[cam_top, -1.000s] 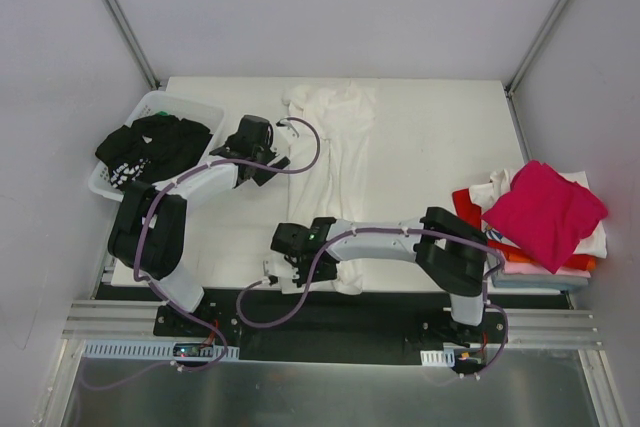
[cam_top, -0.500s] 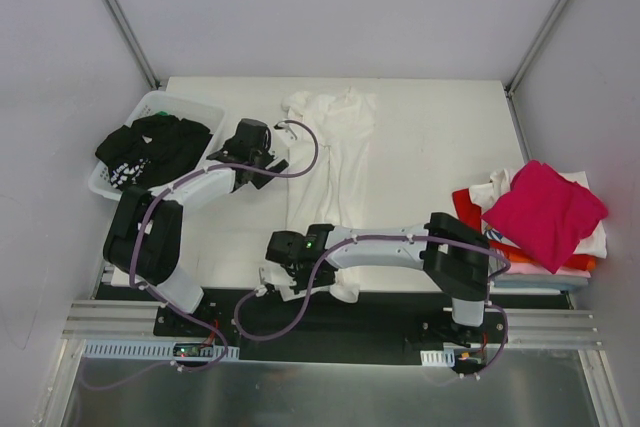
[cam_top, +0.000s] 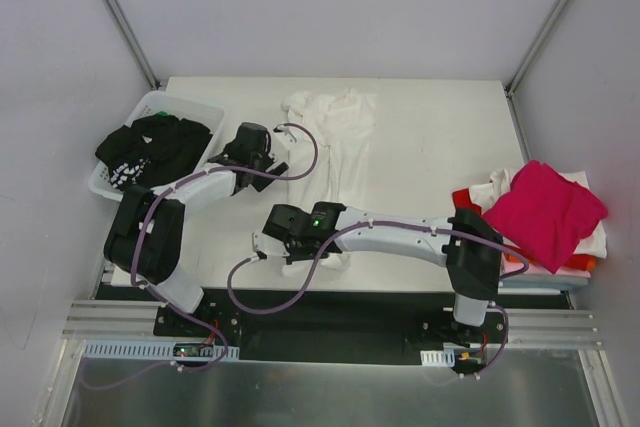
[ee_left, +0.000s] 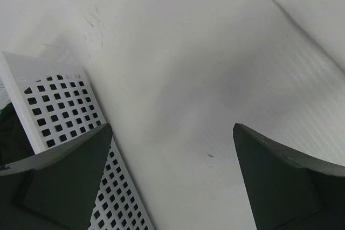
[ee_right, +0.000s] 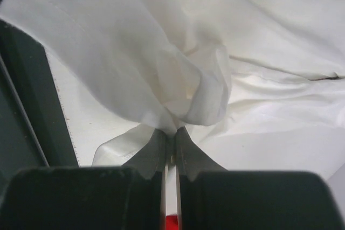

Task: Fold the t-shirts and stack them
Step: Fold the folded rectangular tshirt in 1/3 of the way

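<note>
White tee: thin, soft white cloth [cam_top: 335, 142] laid lengthwise down the middle of the table, rumpled into long folds, with a faint pinkish print toward its far end
Near hem: gathered into a loose, puffed bunch [ee_right: 188, 84], the cloth half translucent where it is single, a stitched edge showing along one fold
Right jaws: together, clamped on that bunched hem close to the table's near edge; the dark fingers [ee_right: 153, 152] taper to narrow tips with only cloth pinched between them
Left jaws: wide apart and holding nothing, over bare table between the basket and the White tee; the fingers [ee_left: 280, 187] are broad, matte, dark wedges
Table: flat, matte white top [cam_top: 430, 137], lightly scuffed in the left wrist view
Basket: white plastic [cam_top: 150, 105], rectangular, at the far left of the table; its wall [ee_left: 64, 106] is pierced by a grid of small square holes
Black tee: crumpled black cloth with white print [cam_top: 150, 147], heaped in the Basket and spilling over its left rim
Stack: flat layers of red, orange and white cloth [cam_top: 595, 237] at the table's right edge
Magenta tee: roughly square, smooth [cam_top: 545, 212], lying tilted on top of the Stack with its corners overhanging
</note>
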